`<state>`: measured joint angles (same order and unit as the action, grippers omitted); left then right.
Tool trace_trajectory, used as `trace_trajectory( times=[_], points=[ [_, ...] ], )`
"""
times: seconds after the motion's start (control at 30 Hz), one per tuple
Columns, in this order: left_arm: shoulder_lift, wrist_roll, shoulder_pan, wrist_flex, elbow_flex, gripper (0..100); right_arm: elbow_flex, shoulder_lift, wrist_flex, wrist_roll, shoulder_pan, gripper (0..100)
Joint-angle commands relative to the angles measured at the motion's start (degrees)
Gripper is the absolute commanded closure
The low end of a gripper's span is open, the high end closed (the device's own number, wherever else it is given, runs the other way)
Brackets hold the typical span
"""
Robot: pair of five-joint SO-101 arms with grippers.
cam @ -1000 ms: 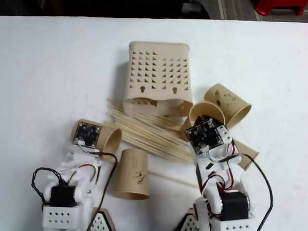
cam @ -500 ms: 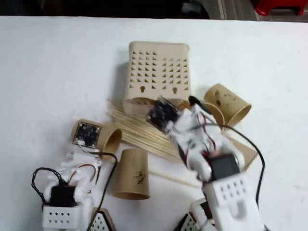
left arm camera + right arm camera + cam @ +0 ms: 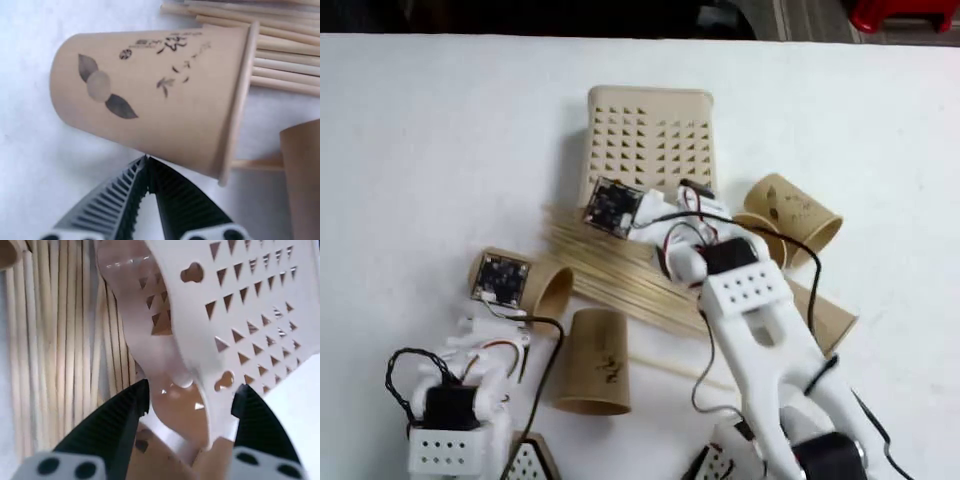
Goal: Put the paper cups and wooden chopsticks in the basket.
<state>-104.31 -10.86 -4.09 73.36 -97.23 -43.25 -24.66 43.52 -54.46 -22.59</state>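
The right gripper (image 3: 192, 395) has swung forward to the basket (image 3: 650, 140) — jaws open at its mouth. The left gripper (image 3: 148, 162) is closed, touching one paper cup (image 3: 150, 95). Several cups and the chopsticks (image 3: 605, 268) lie in front of the basket — almost everything is left, I think.

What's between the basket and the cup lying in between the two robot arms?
The wooden chopsticks lie between the basket and that cup, as the high view shows.

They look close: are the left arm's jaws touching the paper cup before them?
Cannot tell. Left wrist view: the left gripper, jaws shut, meets the paper cup in outline, perhaps hovering.
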Motion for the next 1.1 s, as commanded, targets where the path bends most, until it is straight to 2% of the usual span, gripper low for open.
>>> trace_trajectory(
  times=[0.0,0.13,0.37,0.43,0.5,0.6,1.07],
  points=[
    [0.0,0.4,0.0,0.3,0.3,98,3.0,6.2,-9.7,-0.6,1.5,72.6],
    [0.0,0.4,0.0,0.3,0.3,98,3.1,10.5,-19.6,-0.2,3.5,74.4],
    [0.0,0.4,0.0,0.3,0.3,98,4.2,11.8,-28.0,-0.6,4.4,98.8],
    [0.0,0.4,0.0,0.3,0.3,98,5.3,11.0,-28.0,-0.3,5.0,96.2],
    [0.0,0.4,0.0,0.3,0.3,98,6.4,9.8,-28.0,-0.3,5.1,98.0],
    [0.0,0.4,0.0,0.3,0.3,98,8.5,7.4,-25.3,-0.3,5.1,97.6],
    [0.0,0.4,0.0,0.3,0.3,98,26.5,3.1,1.4,-0.3,4.0,97.7]
  ],
)
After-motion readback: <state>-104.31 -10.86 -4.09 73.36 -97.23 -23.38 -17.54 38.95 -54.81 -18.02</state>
